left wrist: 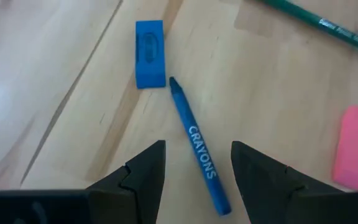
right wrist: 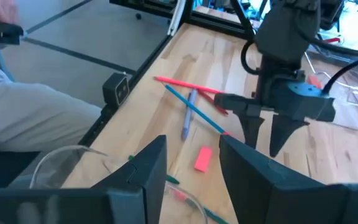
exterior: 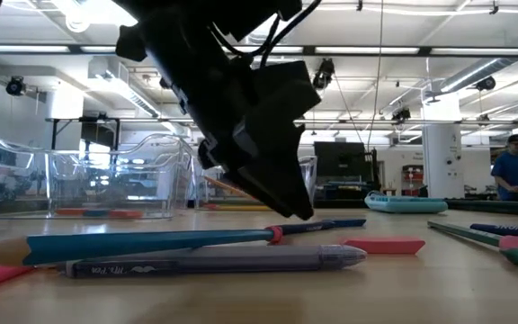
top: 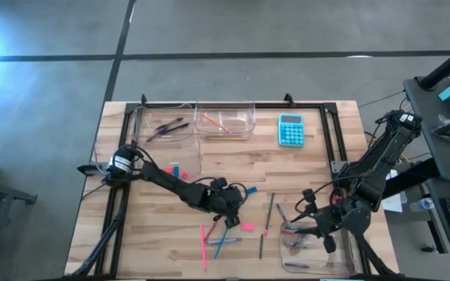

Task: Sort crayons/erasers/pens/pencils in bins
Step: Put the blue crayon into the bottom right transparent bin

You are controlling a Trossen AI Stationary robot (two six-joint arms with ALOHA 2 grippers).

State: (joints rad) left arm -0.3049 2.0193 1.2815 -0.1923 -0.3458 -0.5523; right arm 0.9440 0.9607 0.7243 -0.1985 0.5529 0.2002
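Note:
My left gripper [left wrist: 197, 168] hangs open low over the middle of the table [top: 230, 215], pointing steeply down. A blue crayon [left wrist: 199, 155] lies flat on the wood between its fingertips, which do not touch it. A blue eraser [left wrist: 149, 53] lies just past the crayon's tip, and a pink eraser [left wrist: 356, 146] lies off to one side. My right gripper [right wrist: 191, 165] is open and holds nothing, raised over a clear bin [top: 319, 248] at the table's near right. Two more clear bins [top: 166, 125] [top: 225, 121] stand along the far edge, with sticks in them.
Near the table's front edge lie a long pink stick [top: 204, 246], a blue pencil [exterior: 151, 243], a purple pen [exterior: 214, 261] and a green pencil [top: 269, 215]. A turquoise calculator [top: 291, 129] lies at the far right. Small pink and blue blocks [top: 174, 169] lie at mid-left.

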